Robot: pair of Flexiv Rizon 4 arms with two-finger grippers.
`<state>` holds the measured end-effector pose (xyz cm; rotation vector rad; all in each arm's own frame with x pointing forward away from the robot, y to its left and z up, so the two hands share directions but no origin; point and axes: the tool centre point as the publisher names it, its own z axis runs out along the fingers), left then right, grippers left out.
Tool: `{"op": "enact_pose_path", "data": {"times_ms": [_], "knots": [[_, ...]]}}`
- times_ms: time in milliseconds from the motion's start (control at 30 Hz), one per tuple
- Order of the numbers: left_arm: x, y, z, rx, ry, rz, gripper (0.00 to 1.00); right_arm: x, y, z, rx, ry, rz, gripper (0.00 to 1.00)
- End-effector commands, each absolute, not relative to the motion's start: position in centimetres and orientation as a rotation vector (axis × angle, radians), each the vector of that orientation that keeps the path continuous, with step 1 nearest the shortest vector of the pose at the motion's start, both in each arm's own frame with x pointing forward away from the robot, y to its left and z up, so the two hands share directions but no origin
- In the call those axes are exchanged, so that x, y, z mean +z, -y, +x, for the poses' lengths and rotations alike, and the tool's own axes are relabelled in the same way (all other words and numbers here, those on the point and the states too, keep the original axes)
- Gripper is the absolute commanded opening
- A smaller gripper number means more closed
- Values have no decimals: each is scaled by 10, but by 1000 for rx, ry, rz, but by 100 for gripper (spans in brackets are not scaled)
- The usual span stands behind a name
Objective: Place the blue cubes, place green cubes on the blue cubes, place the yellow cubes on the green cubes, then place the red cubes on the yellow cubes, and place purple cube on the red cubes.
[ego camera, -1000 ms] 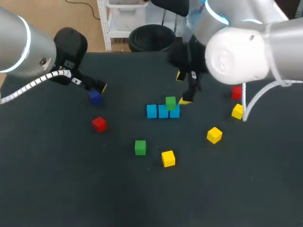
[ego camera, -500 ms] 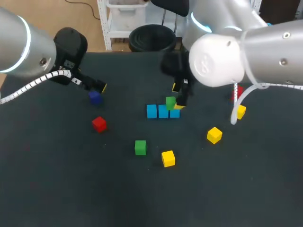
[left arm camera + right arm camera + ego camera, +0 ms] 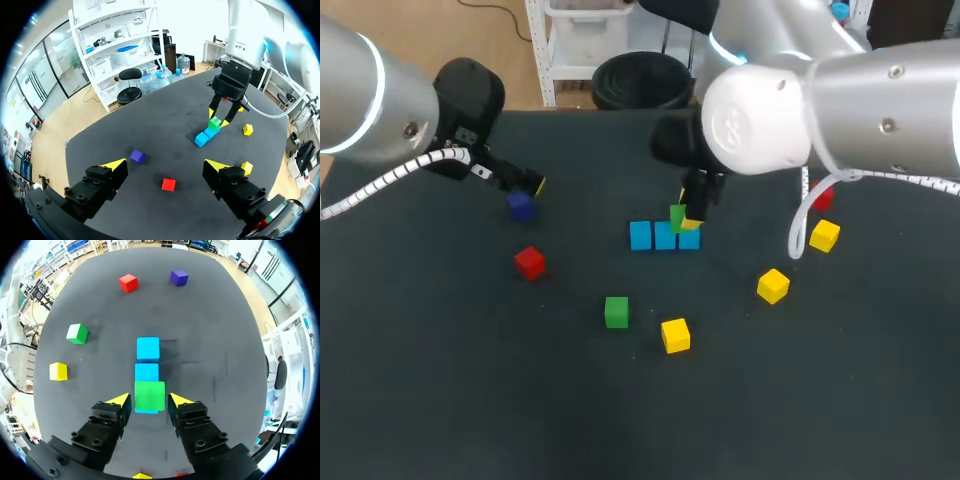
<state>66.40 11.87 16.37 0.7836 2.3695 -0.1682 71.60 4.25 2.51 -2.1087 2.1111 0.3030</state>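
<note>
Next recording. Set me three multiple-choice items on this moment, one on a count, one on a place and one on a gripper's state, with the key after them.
1. How many blue cubes stand in the row?
A two
B three
C five

2. Where is the purple cube?
A on top of the blue cubes
B lying just ahead of the left gripper
C lifted in the air

3. The left gripper is:
A open, with nothing between its fingers
B shut on a cube
C shut on nothing

Key:
1 B, the head view shows three side by side.
2 B, the left wrist view shows it lying ahead of that gripper.
3 A, its yellow tips stand wide apart.
</note>
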Motion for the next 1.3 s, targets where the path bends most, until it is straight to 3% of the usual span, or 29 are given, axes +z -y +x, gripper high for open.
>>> {"op": "enact_pose_path", "data": {"times_ms": [33,200,300,367,433,633,933,1067,1300], "knots": [[163,-119,664,-172,-2368,785,100,26,-42,715,309,-2115,-2112,43],[163,-119,664,-172,-2368,785,100,25,-41,712,326,-2147,-2118,33],[163,-119,664,-172,-2368,785,100,24,-40,711,325,-2150,-2122,33],[163,-119,664,-172,-2368,785,100,24,-40,710,325,-2150,-2123,24],[163,-119,664,-172,-2368,785,100,24,-41,710,322,-2149,-2123,22],[163,-119,664,-172,-2368,785,100,26,-42,709,308,-2132,-2115,33],[163,-119,664,-172,-2368,785,100,27,-43,709,302,-2130,-2118,29],[163,-119,664,-172,-2368,785,100,24,-44,707,302,-2133,-2126,24],[163,-119,664,-172,-2368,785,100,23,-43,707,301,-2137,-2115,28]]}}
